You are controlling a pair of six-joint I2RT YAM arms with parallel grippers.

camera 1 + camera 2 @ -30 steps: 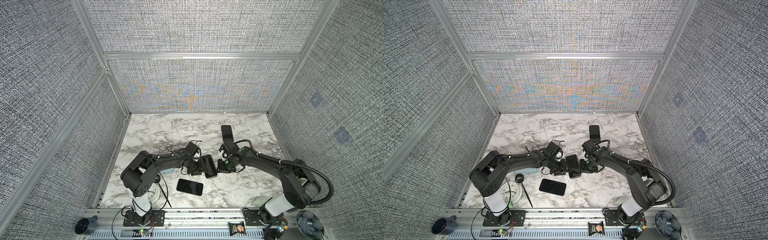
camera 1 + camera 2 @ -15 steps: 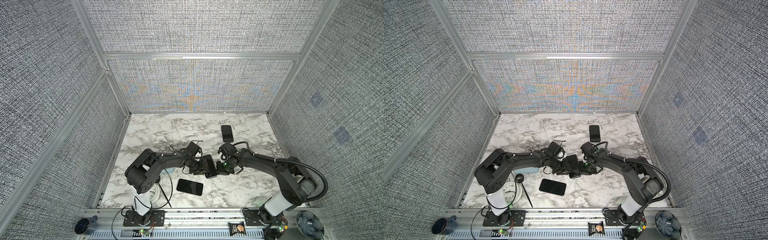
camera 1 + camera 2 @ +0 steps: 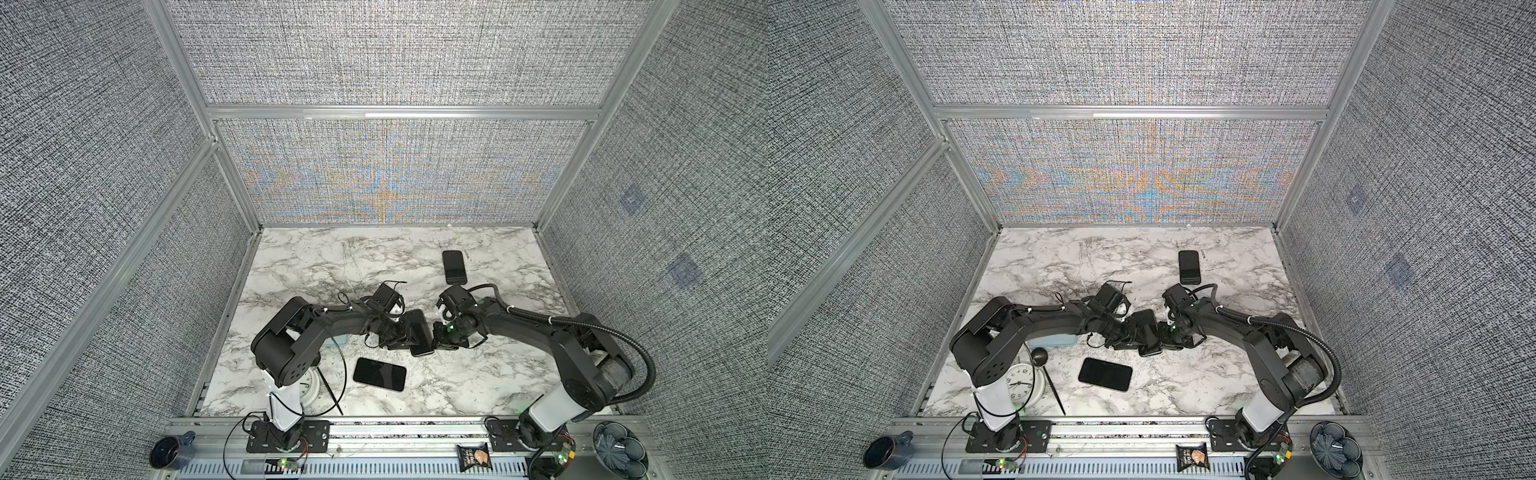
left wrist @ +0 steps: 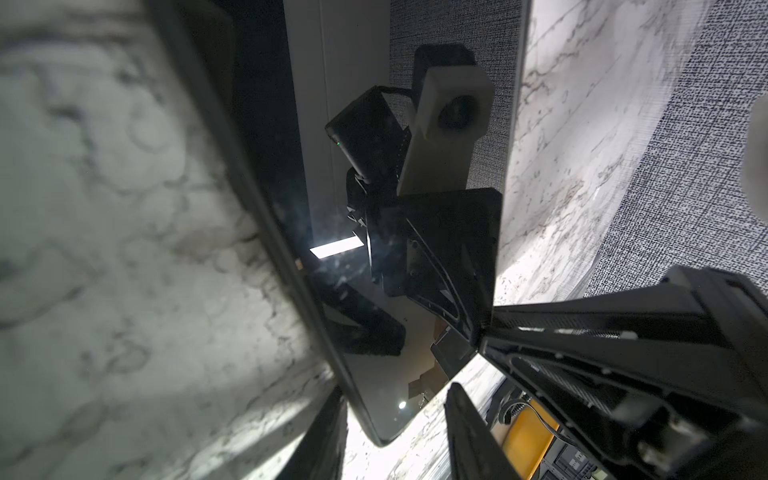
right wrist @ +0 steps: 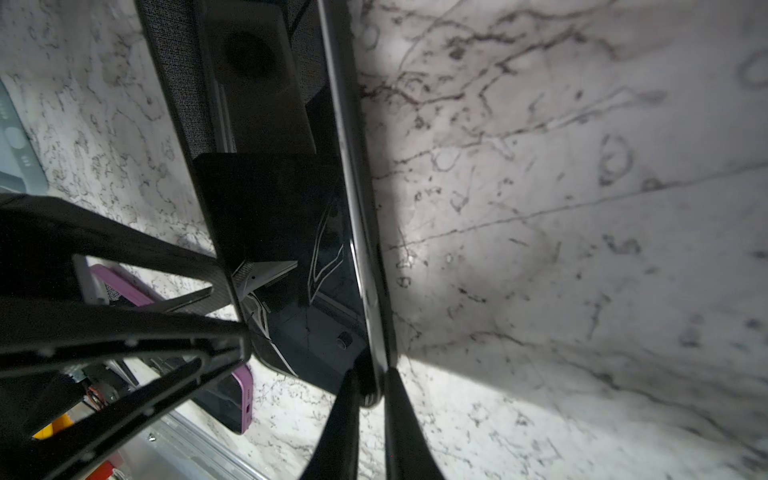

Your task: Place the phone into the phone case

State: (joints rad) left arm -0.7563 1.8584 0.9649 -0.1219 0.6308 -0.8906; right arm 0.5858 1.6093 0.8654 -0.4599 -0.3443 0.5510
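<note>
A black phone point(image 3: 419, 337) point(image 3: 1147, 332) hangs tilted above the marble table between my two grippers. My right gripper point(image 5: 372, 382) point(image 3: 436, 340) is shut on one thin long edge of it, near a corner. My left gripper point(image 4: 395, 415) point(image 3: 405, 338) stands open around the opposite corner point(image 4: 382, 436), with a gap showing on one side. Another phone, dark with a purple rim point(image 5: 243, 395), lies flat on the table in front of the grippers.
Another black phone-shaped slab point(image 3: 454, 267) lies behind the right arm. Under the left arm are a light-blue box point(image 3: 1054, 341), a white clock point(image 3: 1020, 380) and a black ball-headed stick point(image 3: 1040, 357). On the front rail are a mug point(image 3: 886, 451), a snack packet point(image 3: 1192, 457) and a bowl point(image 3: 1335, 451).
The right gripper's jaws have narrowed onto the phone's edge, and that arm has come down a little. The left jaws have narrowed a little.
</note>
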